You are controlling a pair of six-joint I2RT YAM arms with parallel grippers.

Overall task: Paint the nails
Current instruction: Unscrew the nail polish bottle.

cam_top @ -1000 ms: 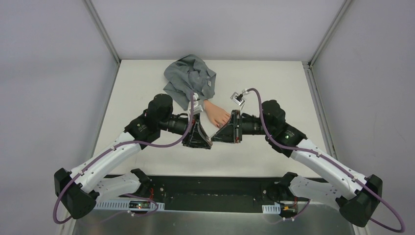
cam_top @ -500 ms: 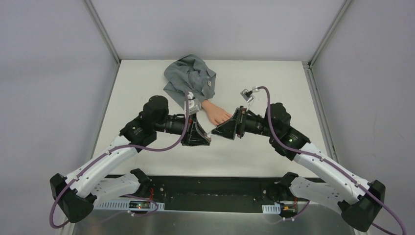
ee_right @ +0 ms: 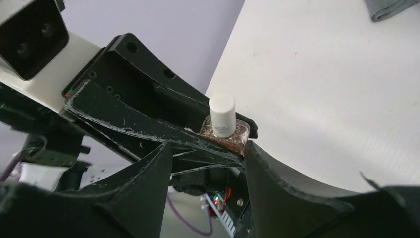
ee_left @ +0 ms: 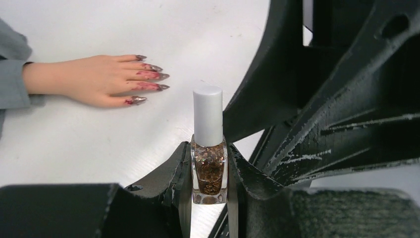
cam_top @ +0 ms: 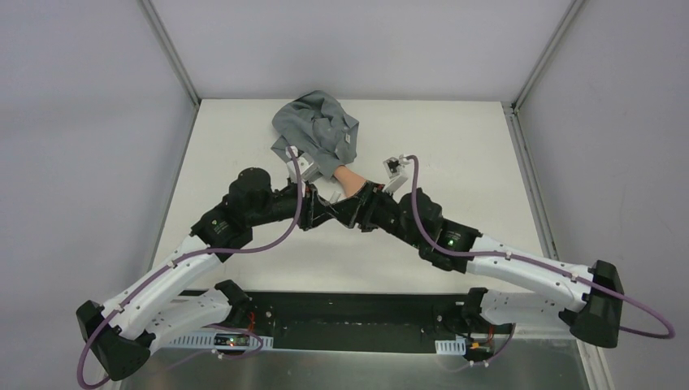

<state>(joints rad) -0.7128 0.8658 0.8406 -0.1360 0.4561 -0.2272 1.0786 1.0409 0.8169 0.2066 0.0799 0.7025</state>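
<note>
L end effector closer — glittery square bottle [ee_left: 209, 171]

Dark-red nails [ee_left: 157, 76], peach hand [ee_left: 84, 79], grey sleeve [ee_left: 12, 87], white-capped brown-glitter bottle [ee_left: 208, 168].

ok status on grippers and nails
Left gripper shut on polish bottle, cap on. Right gripper open at the cap. Nails exposed, nothing covering them.
</note>
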